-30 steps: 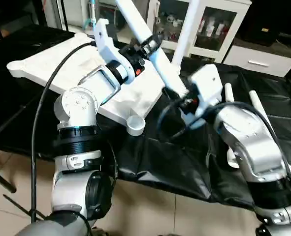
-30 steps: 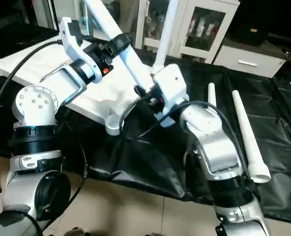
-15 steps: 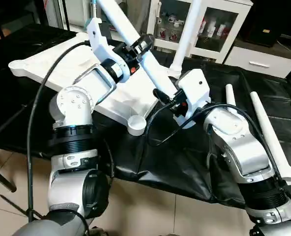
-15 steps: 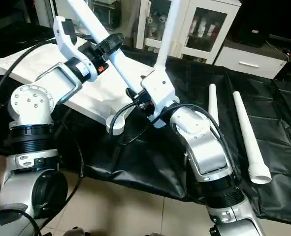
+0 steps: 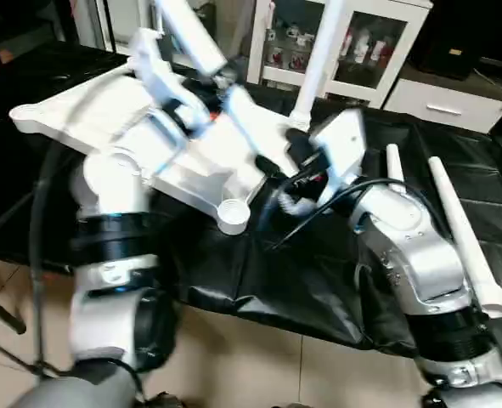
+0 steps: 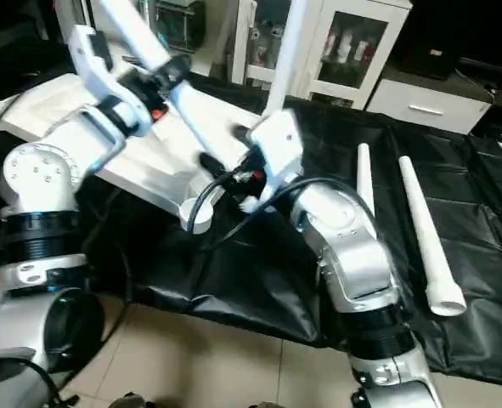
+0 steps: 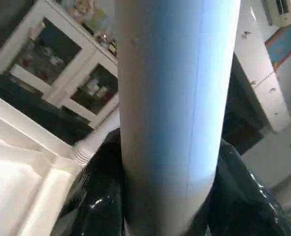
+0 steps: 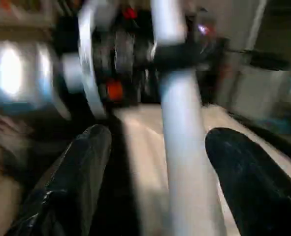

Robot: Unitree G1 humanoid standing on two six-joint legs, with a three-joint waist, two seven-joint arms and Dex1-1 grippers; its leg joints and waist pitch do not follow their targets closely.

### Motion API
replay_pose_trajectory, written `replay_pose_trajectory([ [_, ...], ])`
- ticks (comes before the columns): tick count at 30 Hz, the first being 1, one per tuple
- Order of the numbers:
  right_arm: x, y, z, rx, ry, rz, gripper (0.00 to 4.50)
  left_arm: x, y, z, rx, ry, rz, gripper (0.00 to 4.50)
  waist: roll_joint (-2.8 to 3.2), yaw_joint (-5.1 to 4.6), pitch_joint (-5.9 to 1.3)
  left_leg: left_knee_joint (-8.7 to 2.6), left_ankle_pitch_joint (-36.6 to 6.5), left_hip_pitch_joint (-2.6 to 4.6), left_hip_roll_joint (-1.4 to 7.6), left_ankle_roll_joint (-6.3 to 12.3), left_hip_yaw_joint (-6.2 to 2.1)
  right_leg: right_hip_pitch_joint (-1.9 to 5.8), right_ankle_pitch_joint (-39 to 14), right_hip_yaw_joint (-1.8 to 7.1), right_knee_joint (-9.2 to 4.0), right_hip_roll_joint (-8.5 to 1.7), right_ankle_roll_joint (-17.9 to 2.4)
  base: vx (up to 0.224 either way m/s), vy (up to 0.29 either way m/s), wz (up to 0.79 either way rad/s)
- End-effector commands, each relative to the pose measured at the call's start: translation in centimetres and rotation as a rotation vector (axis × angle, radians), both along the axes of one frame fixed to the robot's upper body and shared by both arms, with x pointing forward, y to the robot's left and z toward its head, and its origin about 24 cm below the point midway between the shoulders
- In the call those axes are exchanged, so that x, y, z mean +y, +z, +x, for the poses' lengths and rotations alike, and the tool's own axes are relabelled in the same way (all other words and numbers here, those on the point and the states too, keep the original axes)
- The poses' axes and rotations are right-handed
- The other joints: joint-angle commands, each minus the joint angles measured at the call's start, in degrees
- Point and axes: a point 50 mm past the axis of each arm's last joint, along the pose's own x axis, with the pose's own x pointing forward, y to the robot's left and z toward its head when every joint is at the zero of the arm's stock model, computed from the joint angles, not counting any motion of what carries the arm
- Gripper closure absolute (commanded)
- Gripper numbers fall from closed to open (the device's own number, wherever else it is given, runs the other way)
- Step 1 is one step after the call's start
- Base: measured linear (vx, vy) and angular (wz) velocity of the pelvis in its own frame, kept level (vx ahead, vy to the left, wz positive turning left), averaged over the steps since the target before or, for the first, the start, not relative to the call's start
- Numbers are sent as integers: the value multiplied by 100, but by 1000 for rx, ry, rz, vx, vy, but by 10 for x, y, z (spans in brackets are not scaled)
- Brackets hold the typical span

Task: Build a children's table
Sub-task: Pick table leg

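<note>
Children's table top (image 5: pixel 89 127), white and upside down, is lying on the black-cloth work table (image 6: pixel 480 255) toward its left end, with a round leg socket (image 5: pixel 233 214) at the corner nearest the robot and one leg (image 5: pixel 318 59) already standing upright in the far corner.

Two loose tapered legs (image 6: pixel 425 234) are lying side by side on the cloth to the right, well apart from the top.

A fourth leg (image 6: pixel 178 93) is slanting across the top. The left gripper (image 6: pixel 167 78) is clamped around this leg partway up; in the left wrist view the tube (image 7: pixel 175 108) is filling the space between the black fingers (image 7: pixel 103 196), touching both.

The right gripper (image 8: pixel 157 147) is sitting lower down along the same leg, near its bottom end over the top's near edge. Its two fingers (image 8: pixel 81 172) are spread wide, one on each side of the tube (image 8: pixel 184 162), with visible gaps, so it is not gripping anything. The picture is blurred here, and whether the leg's foot is touching the top cannot be told.

A white glass-fronted cabinet (image 5: pixel 378 51) is standing behind the work table.
</note>
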Motion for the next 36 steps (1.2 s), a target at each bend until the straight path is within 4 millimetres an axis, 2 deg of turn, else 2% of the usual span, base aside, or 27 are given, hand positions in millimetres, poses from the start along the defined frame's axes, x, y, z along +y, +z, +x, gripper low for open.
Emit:
replay_pose_trajectory([
  [1,-23,13,-7,58,86,56,111,-11,6,0,-34,-61,39,275,186,14,-440,-395,-888,174,5,74,32,367,-54,60,-295,-107,-1090,0,0,0],
  [2,-28,14,-8,78,104,57,111,-11,6,0,-34,-65,43,275,173,21,-442,-397,-852,155,3,48,29,387,-40,59,-294,-121,-1104,0,0,0],
  [3,-43,13,-5,97,67,11,111,-14,8,-1,-42,-101,54,275,168,38,-438,-396,-858,151,-1,9,38,390,-117,59,-308,-137,-1130,0,0,0],
  [4,-43,13,-5,97,67,11,111,-14,8,-1,-42,-101,54,275,150,65,-443,-392,-836,147,-4,-56,44,398,-230,63,-320,-151,-1123,0,0,0],
  [5,-52,10,-2,115,23,-19,111,-15,9,-2,-52,-122,64,275,150,65,-443,-392,-836,147,-4,-56,44,398,-230,63,-320,-151,-1123,0,0,0],
  [7,-67,8,5,115,-61,-56,111,-18,11,-5,-66,-162,75,275,94,73,-437,-391,-838,116,-13,-160,56,395,-543,69,-346,-178,-1089,0,0,0],
  [8,-73,5,6,136,-74,-87,111,-20,13,-6,-77,-180,85,275,18,79,-437,-388,-831,108,-16,-171,61,400,-674,64,-361,-180,-1061,0,0,0],
  [9,-80,0,5,177,-60,-122,111,-23,16,-10,-95,-220,103,275,32,98,-437,-388,-829,108,-12,-174,54,405,-776,66,-355,-193,-1046,0,0,0],
  [10,-81,-1,4,189,-50,-121,111,-23,16,-10,-99,-228,105,275,70,112,-438,-383,-827,117,-4,-172,49,397,-794,67,-345,-192,-1035,0,0,0],
  [12,-78,-6,4,244,15,-137,111,-27,20,-16,-125,-289,113,275,36,94,-433,-380,-811,100,-12,-122,51,405,-775,61,-352,-180,-1041,0,0,0],
  [14,-77,-9,4,251,34,-155,111,-28,21,-18,-133,-314,114,275,33,79,-433,-376,-741,79,-9,-91,48,404,-748,57,-346,-193,-1084,0,0,0],
  [15,-74,-10,3,252,63,-162,111,-29,21,-20,-142,-331,129,275,1,81,-444,-360,-699,84,-7,-47,53,405,-731,55,-335,-193,-1104,0,0,0],
  [18,-62,-13,3,257,146,-184,111,-34,22,-26,-168,-403,148,275,4,98,-440,-359,-639,86,5,10,57,390,-719,56,-325,-193,-1141,0,0,0],
  [21,-57,-14,4,263,171,-196,111,-38,23,-35,-207,-491,143,275,13,92,-435,-363,-641,89,8,-13,61,380,-707,57,-321,-189,-1174,0,0,0],
  [22,-55,-13,4,262,183,-192,111,-40,23,-40,-235,-548,151,275,44,88,-437,-368,-647,103,11,-39,62,370,-697,56,-320,-189,-1209,0,0,0],
  [24,-54,-11,3,260,197,-185,111,-43,23,-46,-266,-612,148,275,53,87,-435,-374,-675,108,11,-75,66,366,-674,57,-312,-179,-1226,0,0,0],
  [25,-53,-8,1,256,220,-179,111,-45,25,-55,-320,-713,115,275,65,79,-434,-373,-737,117,12,-75,75,362,-660,61,-319,-169,-1242,0,0,0],
  [28,-53,-6,-2,253,239,-178,111,-45,28,-62,-374,-793,83,275,55,68,-429,-381,-789,109,6,-69,76,367,-700,62,-327,-161,-1204,0,0,0],
  [29,-54,-5,-5,254,258,-173,111,-45,28,-64,-390,-825,82,276,75,68,-430,-383,-816,114,9,-80,73,367,-741,63,-326,-165,-1197,0,0,0],
  [31,-55,-4,-9,259,290,-166,111,-44,28,-67,-420,-874,82,276,75,81,-426,-388,-878,130,13,-74,78,362,-869,71,-345,-168,-1156,0,0,0],
  [32,-54,-5,-13,265,320,-165,111,-45,27,-65,-418,-879,89,276,119,80,-424,-398,-902,123,18,-103,65,362,-878,69,-340,-170,-1149,0,0,0],
  [34,-53,-8,-18,278,361,-174,111,-46,26,-63,-415,-884,95,276,71,80,-415,-402,-1027,121,21,-128,70,360,-980,64,-366,-170,-1128,0,0,0],
  [36,-52,-9,-21,286,384,-183,111,-46,26,-62,-419,-889,96,276,64,85,-424,-404,-977,109,16,-133,60,374,-1012,63,-355,-180,-1100,0,0,0],
])
